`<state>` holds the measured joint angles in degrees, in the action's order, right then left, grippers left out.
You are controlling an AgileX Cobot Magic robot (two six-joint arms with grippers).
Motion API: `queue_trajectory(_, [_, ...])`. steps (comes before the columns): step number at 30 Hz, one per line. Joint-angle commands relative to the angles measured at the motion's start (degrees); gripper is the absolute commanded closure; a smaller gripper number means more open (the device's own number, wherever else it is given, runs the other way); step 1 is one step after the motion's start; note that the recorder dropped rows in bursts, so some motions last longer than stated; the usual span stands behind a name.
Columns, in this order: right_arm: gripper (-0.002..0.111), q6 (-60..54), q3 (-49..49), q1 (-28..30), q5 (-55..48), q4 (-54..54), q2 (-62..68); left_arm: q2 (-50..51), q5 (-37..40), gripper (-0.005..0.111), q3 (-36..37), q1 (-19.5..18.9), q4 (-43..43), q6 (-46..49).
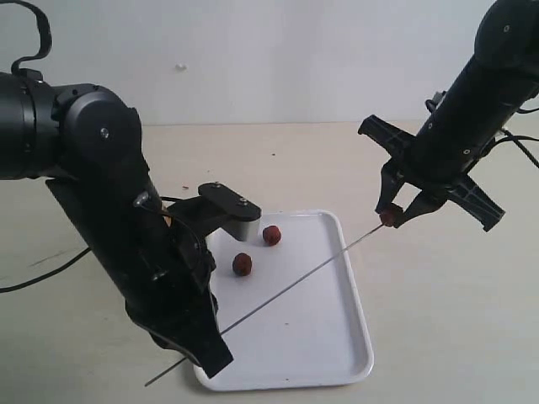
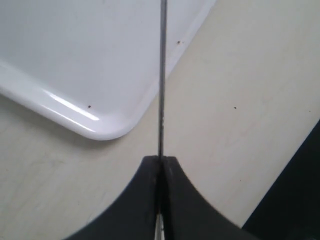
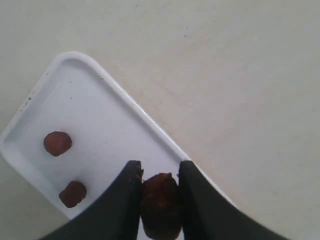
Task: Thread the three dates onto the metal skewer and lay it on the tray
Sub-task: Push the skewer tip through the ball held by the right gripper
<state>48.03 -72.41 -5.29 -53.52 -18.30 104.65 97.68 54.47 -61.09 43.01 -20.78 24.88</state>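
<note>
My left gripper (image 2: 161, 161) is shut on the thin metal skewer (image 1: 286, 292), which slants up across the white tray (image 1: 328, 345) toward the right. In the left wrist view the skewer (image 2: 162, 75) runs straight out from the closed fingertips over the tray's corner (image 2: 100, 131). My right gripper (image 3: 159, 170) is shut on one dark date (image 3: 160, 202), held in the air at the skewer's far tip (image 1: 389, 216) beyond the tray's right edge. Two other dates (image 1: 242, 264) (image 1: 271, 235) lie on the tray's far left part, also seen in the right wrist view (image 3: 57, 143) (image 3: 73, 193).
A pale tabletop (image 1: 438, 320) surrounds the tray. The left arm's black links (image 1: 152, 261) hang over the tray's left side. Cables (image 1: 34, 273) trail at the far left and far right.
</note>
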Motion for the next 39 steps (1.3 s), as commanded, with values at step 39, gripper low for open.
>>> queue_trajectory(39, [0.082, -2.98, 0.05, -0.01, -0.77, -0.18, -0.56, 5.62, 3.98, 0.107, -11.27, 0.39, -2.74, -1.09])
